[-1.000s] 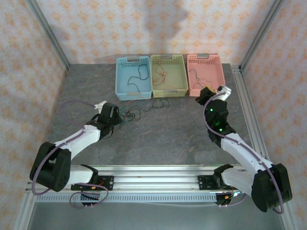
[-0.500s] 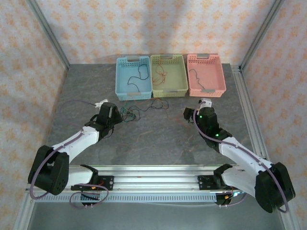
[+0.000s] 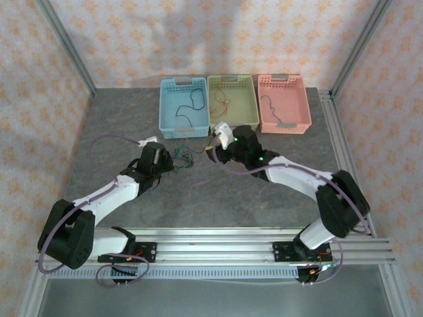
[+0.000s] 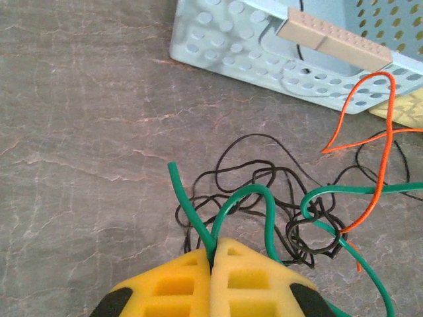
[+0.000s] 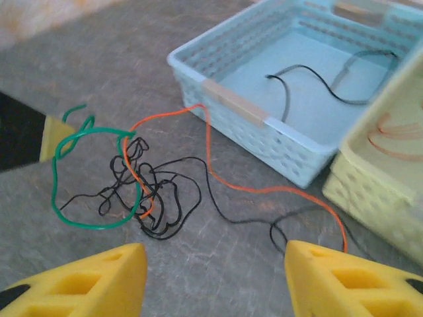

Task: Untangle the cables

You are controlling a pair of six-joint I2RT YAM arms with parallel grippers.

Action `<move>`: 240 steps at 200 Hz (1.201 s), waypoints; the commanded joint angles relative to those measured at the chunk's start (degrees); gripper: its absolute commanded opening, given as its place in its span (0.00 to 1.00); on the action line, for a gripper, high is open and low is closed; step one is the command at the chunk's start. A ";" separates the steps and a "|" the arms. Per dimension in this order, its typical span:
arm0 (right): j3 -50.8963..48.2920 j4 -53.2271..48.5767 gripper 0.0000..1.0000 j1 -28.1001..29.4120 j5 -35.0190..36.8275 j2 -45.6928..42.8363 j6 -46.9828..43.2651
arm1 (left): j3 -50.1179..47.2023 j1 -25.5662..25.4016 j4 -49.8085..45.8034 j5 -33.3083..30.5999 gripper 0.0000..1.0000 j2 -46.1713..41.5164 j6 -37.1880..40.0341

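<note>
The cables lie in a tangle [image 3: 182, 157] on the grey table in front of the blue basket [image 3: 164, 113]. A green cable [image 4: 268, 201] loops through a knot of thin black cable [image 4: 254, 177], and an orange cable [image 4: 384, 135] runs off toward the baskets. My left gripper [image 4: 213, 256] is shut on the green cable, which comes up out of the seam between its yellow pads. It sits at the tangle's left side [image 3: 169, 160]. My right gripper [image 5: 213, 254] hangs open just right of the tangle [image 3: 211, 151], over the black [image 5: 168, 198] and orange [image 5: 264, 190] strands, with nothing between its fingers.
Three baskets stand in a row at the back: blue, yellow-green [image 3: 232, 126] and pink [image 3: 285, 127]. The blue one holds a black wire [image 3: 192, 100], the yellow-green one an orange wire [image 3: 225, 102], the pink one a dark wire [image 3: 267, 105]. A metal rail [image 3: 251, 236] runs along the near edge.
My right arm has swung left from the pink basket to the tangle and its gripper has opened. The left gripper stays shut on the green cable, barely moved.
</note>
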 commanded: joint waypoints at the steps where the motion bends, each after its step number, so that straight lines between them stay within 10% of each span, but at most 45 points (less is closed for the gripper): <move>1: 8.40 -8.75 0.57 -0.01 -7.39 5.34 -21.58 | -0.64 -0.36 2.53 0.45 0.00 -1.74 2.08; 76: 28.67 -16.71 0.62 0.00 -12.09 25.27 -40.72 | -0.31 -0.65 2.48 0.43 0.00 -1.08 2.09; 240: 28.42 15.86 0.51 0.33 -14.36 34.36 -35.02 | 0.39 -0.82 1.92 0.61 0.00 -0.18 2.08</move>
